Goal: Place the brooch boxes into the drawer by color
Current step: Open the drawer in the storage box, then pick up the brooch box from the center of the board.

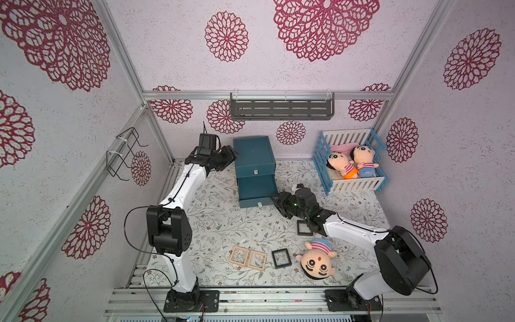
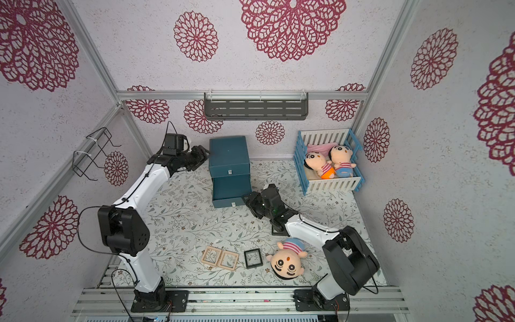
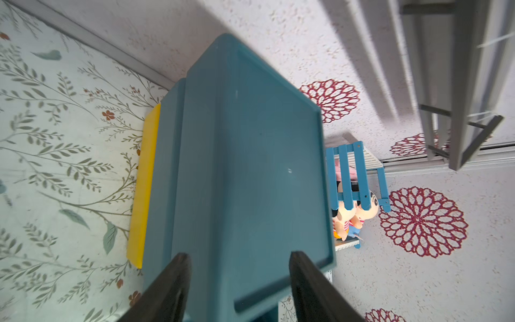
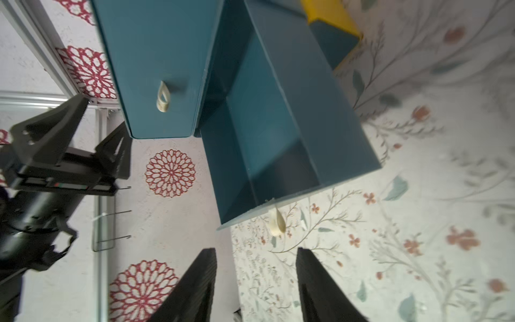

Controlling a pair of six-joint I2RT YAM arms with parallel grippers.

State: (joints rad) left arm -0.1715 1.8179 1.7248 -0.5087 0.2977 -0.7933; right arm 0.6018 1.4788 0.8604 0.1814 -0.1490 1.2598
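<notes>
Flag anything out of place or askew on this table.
One plush doll lies loose on the table beside a black brooch box, while two others lie in the crib. The lower drawer stands pulled out and looks empty. Nothing looks spilled or damaged.

the desk wears a pale cover printed with leafy sprigs and small flowers. at its back stands a teal cabinet, its lower drawer pulled out over the cover. in the far right corner sits a blue and white crib. near the front edge two wood-coloured brooch boxes lie flat, side by side and touching. a black brooch box lies just beside them. a plush doll lies next to it, head toward the front. a second black brooch box lies behind the doll, only partly in sight.
</notes>
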